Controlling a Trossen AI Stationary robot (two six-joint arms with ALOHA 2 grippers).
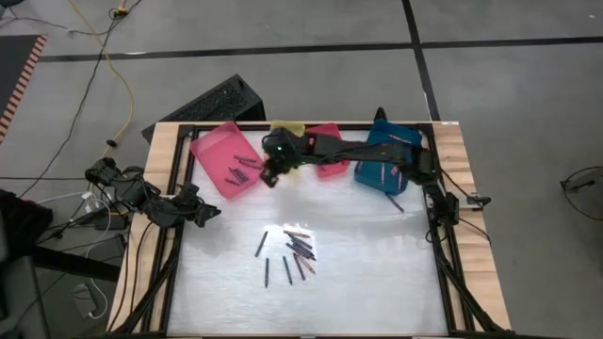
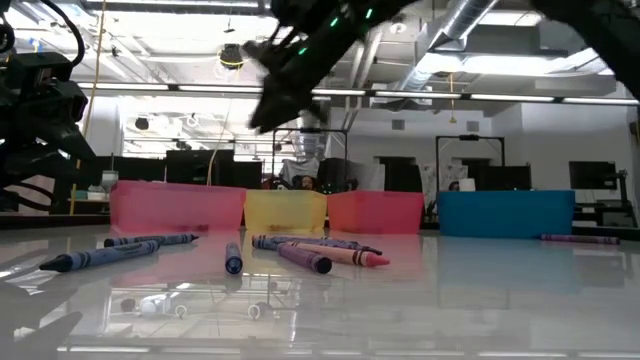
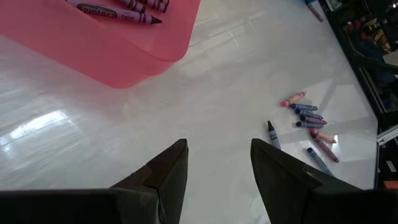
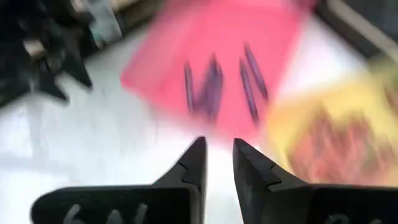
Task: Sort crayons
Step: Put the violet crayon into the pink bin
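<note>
Right claw [image 1: 270, 175] hanging over the pink tray's [image 1: 209, 152] near edge, fingers slightly parted, pinching nothing, left claw [image 1: 209, 215] spread at counter's [image 1: 377, 273] left side, crayons [image 1: 294, 250] scattered mid-counter, several in pink tray

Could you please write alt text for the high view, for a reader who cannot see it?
The right gripper, empty, hangs by the pink tray, which holds several crayons. More crayons lie loose mid-table, and the left gripper waits at the table's left edge.
</note>
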